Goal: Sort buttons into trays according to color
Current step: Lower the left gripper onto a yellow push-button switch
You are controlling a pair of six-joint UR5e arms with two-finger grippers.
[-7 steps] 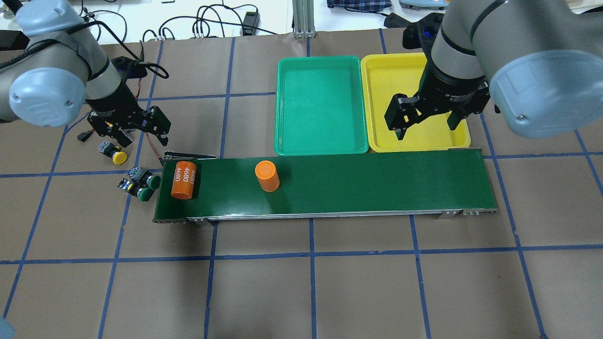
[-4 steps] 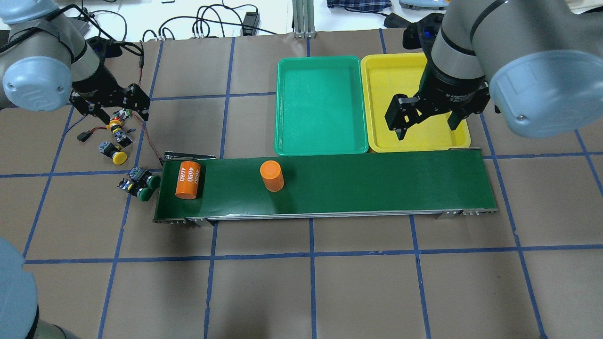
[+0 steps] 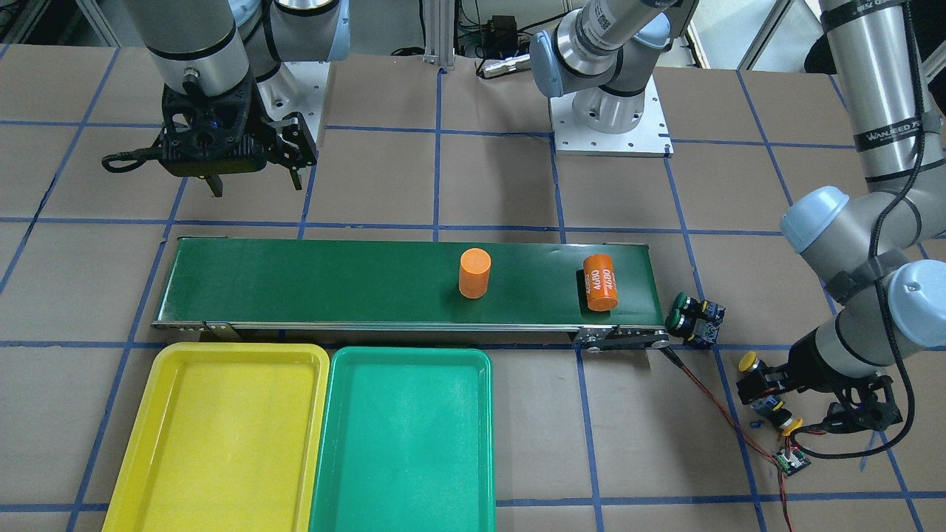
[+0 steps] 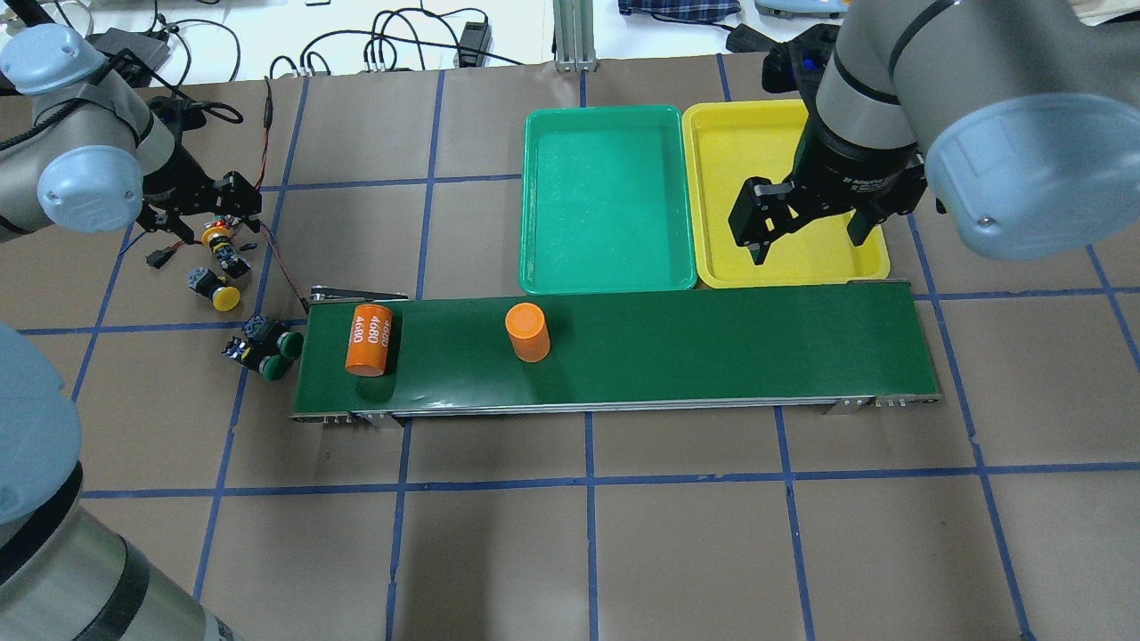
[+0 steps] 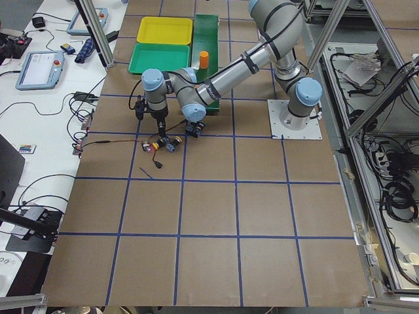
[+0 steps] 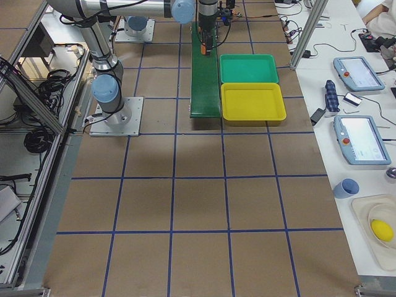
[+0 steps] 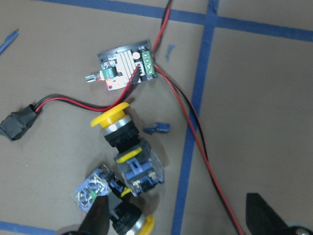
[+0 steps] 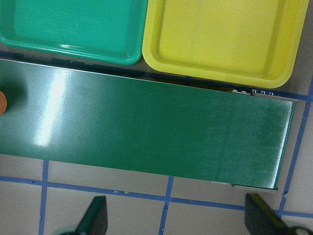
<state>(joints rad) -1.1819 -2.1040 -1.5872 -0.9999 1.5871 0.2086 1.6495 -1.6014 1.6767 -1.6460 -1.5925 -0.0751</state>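
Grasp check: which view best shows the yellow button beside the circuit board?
Left wrist: the yellow button sits mid-frame, cap and blue block sharp. Overhead and front show it tiny by the left gripper; the rest, a speck or nothing.

Far left of the overhead frame: upper yellow-capped button (image 4: 220, 242) on its side, cap toward upper left, black body and grey-blue block toward lower right. Close beside and below it: lower yellow-capped button (image 4: 214, 289) on its side, cap toward lower right. Lower still: two green-capped buttons (image 4: 267, 345) lying side by side, caps toward the right. Upper middle to right: green tray (image 4: 608, 205) and yellow tray (image 4: 730, 142), shallow, rectangular, rounded corners, long edges adjacent, green on the left, both flat.
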